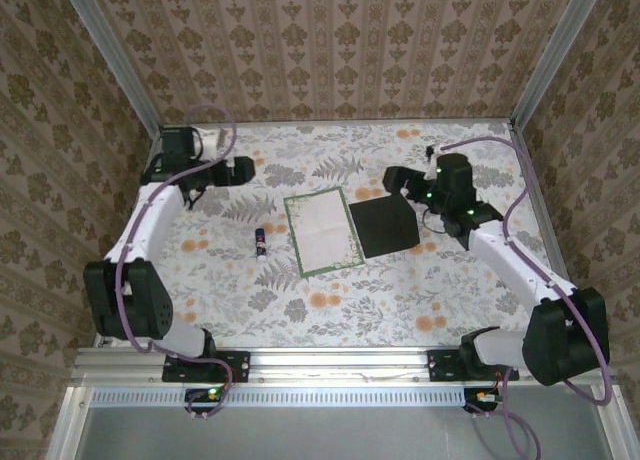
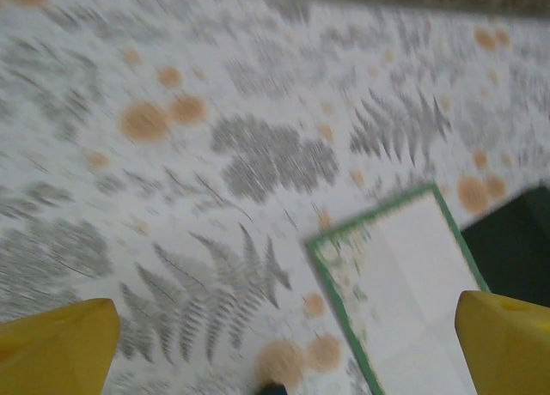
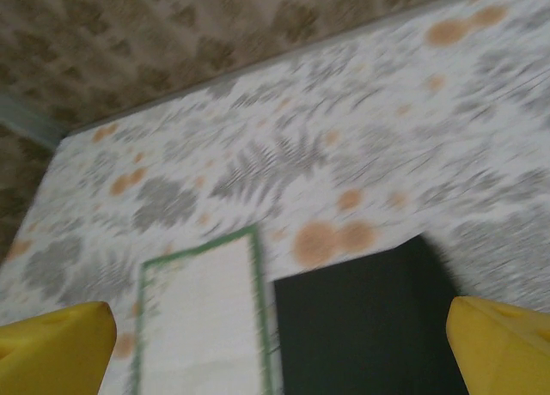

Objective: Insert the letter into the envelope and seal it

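The letter (image 1: 322,230), a white sheet with a green border, lies flat in the middle of the table. Right beside it on the right lies the black envelope (image 1: 385,226). My left gripper (image 1: 247,168) hovers open at the back left, apart from the letter's far left corner. In the left wrist view the letter (image 2: 412,283) and envelope (image 2: 516,249) lie ahead to the right of the open gripper (image 2: 284,348). My right gripper (image 1: 392,178) hangs open just beyond the envelope's far edge. Its wrist view looks down on the envelope (image 3: 369,326) and letter (image 3: 202,326), with nothing between the yellow fingers (image 3: 51,348).
A small white-and-blue glue stick (image 1: 261,241) lies left of the letter. The floral tablecloth (image 1: 330,300) covers the table, with patterned walls on three sides and a metal rail (image 1: 330,365) at the near edge.
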Motion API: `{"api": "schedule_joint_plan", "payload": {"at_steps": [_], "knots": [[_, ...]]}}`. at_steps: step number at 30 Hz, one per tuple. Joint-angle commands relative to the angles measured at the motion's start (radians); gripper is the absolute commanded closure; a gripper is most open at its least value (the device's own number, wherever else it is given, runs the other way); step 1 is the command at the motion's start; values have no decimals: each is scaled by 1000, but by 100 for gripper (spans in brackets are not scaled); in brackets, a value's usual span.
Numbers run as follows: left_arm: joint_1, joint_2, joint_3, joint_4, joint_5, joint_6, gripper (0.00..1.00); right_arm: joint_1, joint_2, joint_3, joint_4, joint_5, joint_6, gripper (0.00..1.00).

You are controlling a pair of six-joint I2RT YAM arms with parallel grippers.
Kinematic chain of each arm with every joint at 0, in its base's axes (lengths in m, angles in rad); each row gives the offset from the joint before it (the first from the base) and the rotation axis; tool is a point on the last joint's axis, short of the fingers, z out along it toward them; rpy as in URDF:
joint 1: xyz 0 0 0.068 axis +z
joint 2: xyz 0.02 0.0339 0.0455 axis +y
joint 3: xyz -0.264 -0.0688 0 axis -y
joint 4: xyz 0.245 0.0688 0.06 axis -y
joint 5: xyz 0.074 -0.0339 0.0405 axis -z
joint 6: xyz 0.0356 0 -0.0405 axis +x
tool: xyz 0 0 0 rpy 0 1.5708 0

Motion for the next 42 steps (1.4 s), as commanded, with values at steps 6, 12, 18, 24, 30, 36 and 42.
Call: {"api": "schedule_joint_plan", "payload": {"at_steps": [6, 12, 18, 24, 30, 36, 42], "knots": [[-82, 105, -6, 51, 101, -47, 0, 172, 40, -21, -73, 58, 197, 0], [-111, 191, -28, 184, 121, -121, 1, 211, 76, -52, -23, -27, 237, 0], [-125, 293, -15, 268, 126, -164, 3, 239, 101, -77, 17, -41, 269, 0], [-136, 375, 27, 244, 157, -138, 4, 242, 75, -110, 29, -15, 296, 0], [-138, 444, 97, 161, 206, -80, 10, 241, 34, -147, 9, 21, 294, 0], [-138, 481, 144, 86, 214, -28, 11, 236, 11, -172, 4, 39, 299, 0], [-139, 519, 198, 6, 210, 32, 13, 224, 11, -177, 7, 36, 303, 0]]}}
